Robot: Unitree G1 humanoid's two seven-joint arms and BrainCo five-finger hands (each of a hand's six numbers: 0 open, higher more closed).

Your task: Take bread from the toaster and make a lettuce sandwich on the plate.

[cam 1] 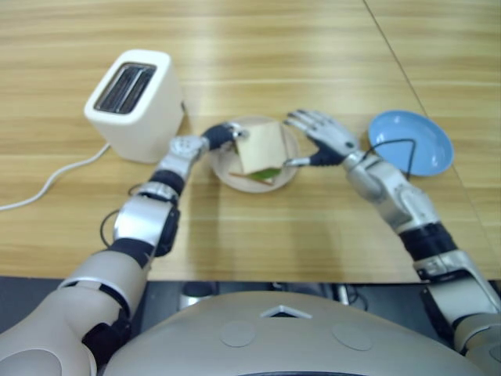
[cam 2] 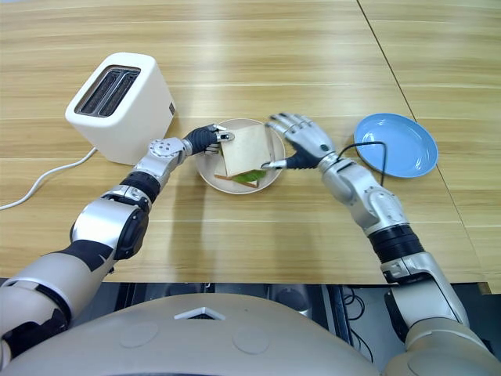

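Note:
A white toaster (cam 2: 119,106) stands at the left with both slots looking empty. On the beige plate (cam 2: 210,174) lies a bread slice with green lettuce (cam 2: 250,176) on it. My left hand (cam 2: 205,139) is shut on a second bread slice (cam 2: 246,148), holding it tilted over the lettuce. My right hand (cam 2: 301,141) is open at the plate's right rim, fingers spread, a fingertip touching the slice's lower right corner.
A blue plate (cam 2: 395,145) sits to the right of my right hand. The toaster's white cable (cam 2: 43,184) runs left across the wooden table (cam 2: 258,47). A seam in the tabletop runs diagonally at the far right.

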